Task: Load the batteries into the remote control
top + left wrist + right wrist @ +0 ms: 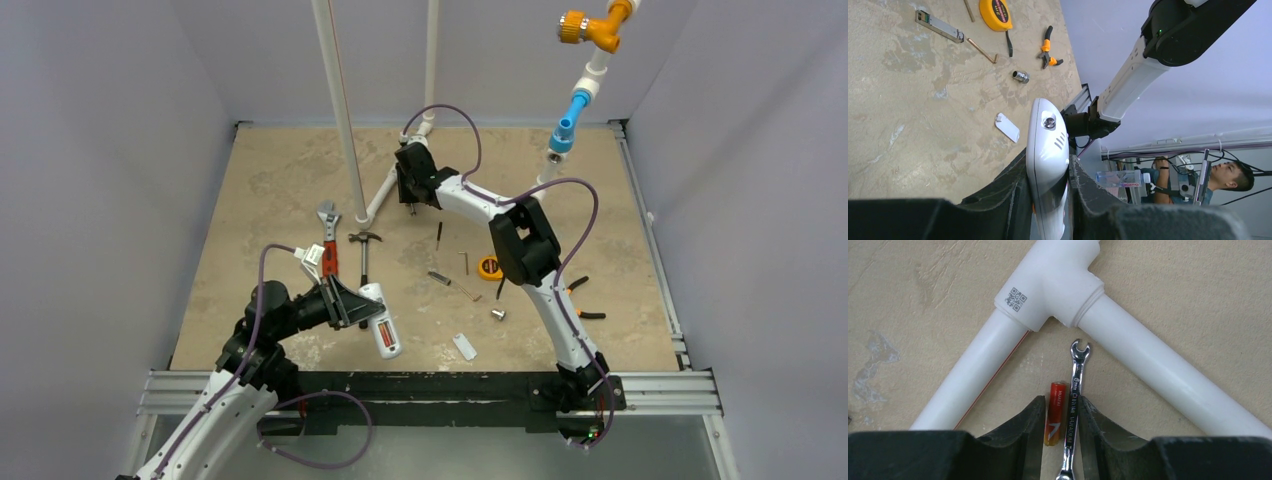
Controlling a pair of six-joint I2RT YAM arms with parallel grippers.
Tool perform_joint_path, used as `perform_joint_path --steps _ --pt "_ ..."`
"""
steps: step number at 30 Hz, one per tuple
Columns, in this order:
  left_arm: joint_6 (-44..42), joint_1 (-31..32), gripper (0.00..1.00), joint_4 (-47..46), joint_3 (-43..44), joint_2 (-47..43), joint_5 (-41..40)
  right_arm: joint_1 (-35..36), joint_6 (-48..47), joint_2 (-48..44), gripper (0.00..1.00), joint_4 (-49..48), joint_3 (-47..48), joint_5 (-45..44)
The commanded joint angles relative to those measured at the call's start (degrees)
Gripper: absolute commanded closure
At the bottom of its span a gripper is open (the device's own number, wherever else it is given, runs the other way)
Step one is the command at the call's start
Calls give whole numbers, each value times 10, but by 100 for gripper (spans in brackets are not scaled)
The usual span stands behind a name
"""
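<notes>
Right gripper (1062, 407): jaws straddle both the small orange-red cylindrical battery (1055, 412) and the slim chrome steel combination wrench (1075, 385) touching it, beside the white plastic pipe tee (1053, 285). They are not yet clamped. Shift sideways to exclude the wrench before closing. Left gripper (1048, 162): clamped on the slim white rectangular remote control (1047, 132), near the table's front edge.
</notes>
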State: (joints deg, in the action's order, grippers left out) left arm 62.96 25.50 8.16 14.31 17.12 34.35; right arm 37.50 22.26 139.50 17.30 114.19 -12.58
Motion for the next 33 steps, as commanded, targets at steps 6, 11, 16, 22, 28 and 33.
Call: perform_joint_path --steps 6,11,16,22,28,33 --pt "2 -3 100 -31 4 -2 11 1 5 17 75 41 27 -3" --pt "2 -4 100 -31 3 -2 12 1 -4 8 75 42 13 -17" --pt "2 -3 100 -32 2 -1 12 1 -24 -2 78 61 4 -46" --pt "2 -3 100 -36 2 3 14 1 -48 -20 82 76 -23 -67" --pt "2 -3 100 -36 2 4 14 3 -73 -38 84 111 -53 -64" --pt "3 -3 100 -35 3 5 15 16 -82 -84 86 105 -132 -52"
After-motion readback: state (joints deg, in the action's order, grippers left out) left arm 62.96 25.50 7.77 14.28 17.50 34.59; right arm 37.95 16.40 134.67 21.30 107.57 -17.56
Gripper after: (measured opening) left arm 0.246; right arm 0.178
